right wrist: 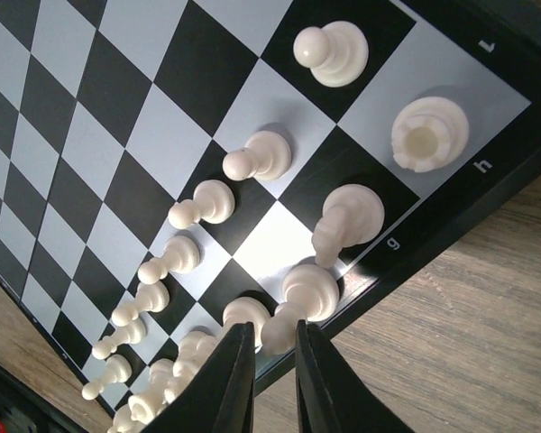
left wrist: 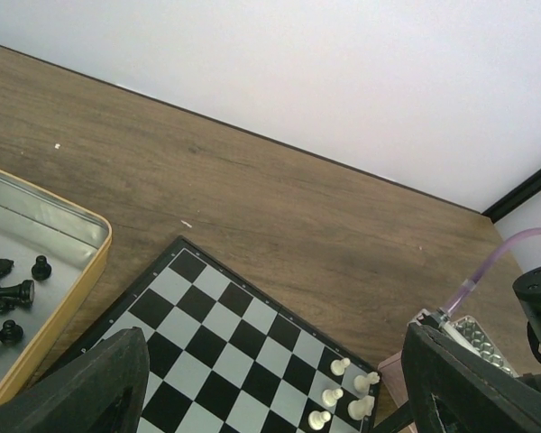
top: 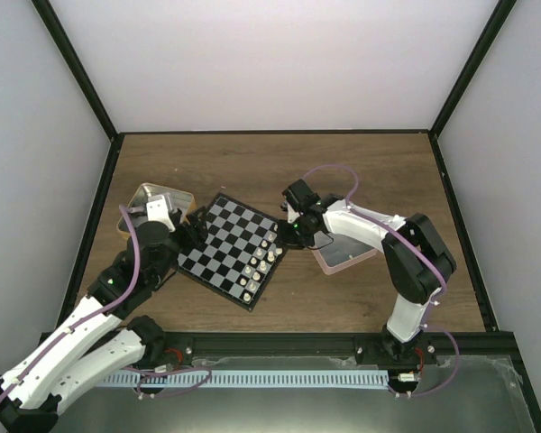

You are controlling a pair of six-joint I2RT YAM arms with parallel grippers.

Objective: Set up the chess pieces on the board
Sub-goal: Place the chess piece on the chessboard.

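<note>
I see the table [top: 343, 171] carrying the board [top: 221, 239] askew between both arms, the left gripper [left wrist: 275, 379] spread wide and empty over its left side, the right gripper [right wrist: 275, 341] narrowly straddling one white piece [right wrist: 308, 287] among the white pieces [top: 266, 257] lining the right edge, though I cannot tell whether it pinches.

One board [top: 218, 236], one gold tin [top: 140, 189], one pink tray [top: 347, 259], and at least seven white pawns [right wrist: 257, 158].
</note>
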